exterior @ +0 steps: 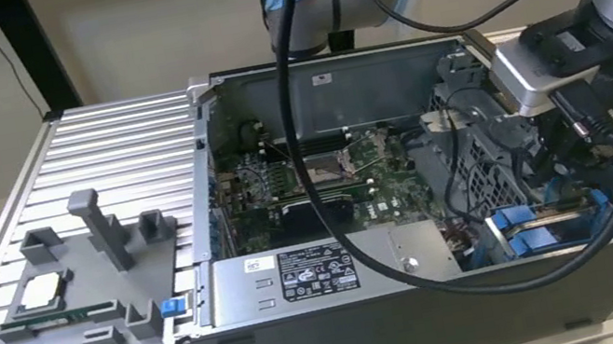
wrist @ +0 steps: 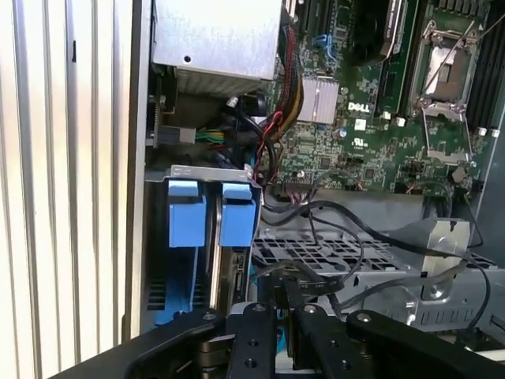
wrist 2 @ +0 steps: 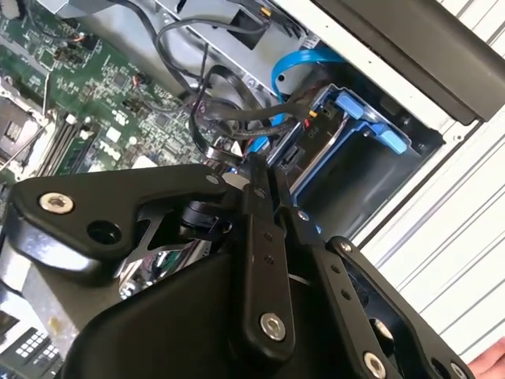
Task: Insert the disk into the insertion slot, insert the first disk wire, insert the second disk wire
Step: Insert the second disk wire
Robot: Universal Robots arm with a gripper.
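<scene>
Hand (wrist 2: 272, 185): black linkage fingers drawn close together, tips nearly meeting over a bundle of dark cables; whether they pinch a cable or a plug I cannot tell. In the first wrist view the hand (wrist: 280, 296) sits just above the perforated metal drive cage (wrist: 339, 253).
Arm: grey wrist (exterior: 589, 56) reaches down into the computer case (exterior: 432, 311) at the exterior view's right, thick black cable looping across the case.
Disk: blue frame tabs (wrist: 213, 213) stand side by side in the bay at the case's corner; a sliver of the disk (wrist: 229, 276) edge shows between the blue rails, seated inside the slot. In the exterior view the blue frame (exterior: 537, 226) lies low in the case beneath the wrist.
Wires: a light-blue flat cable (wrist 2: 304, 63) arcs above the bay; black cables (wrist 2: 229, 118) run from the motherboard toward the fingertips.
Motherboard (exterior: 321, 179): green, open processor socket at its middle.
Power supply (exterior: 324, 273): grey labelled box along the near wall, beside the bay.
Surface (exterior: 113, 149): ribbed aluminium, carrying a grey fixture tray (exterior: 64, 300) with parts, close beside the case.
</scene>
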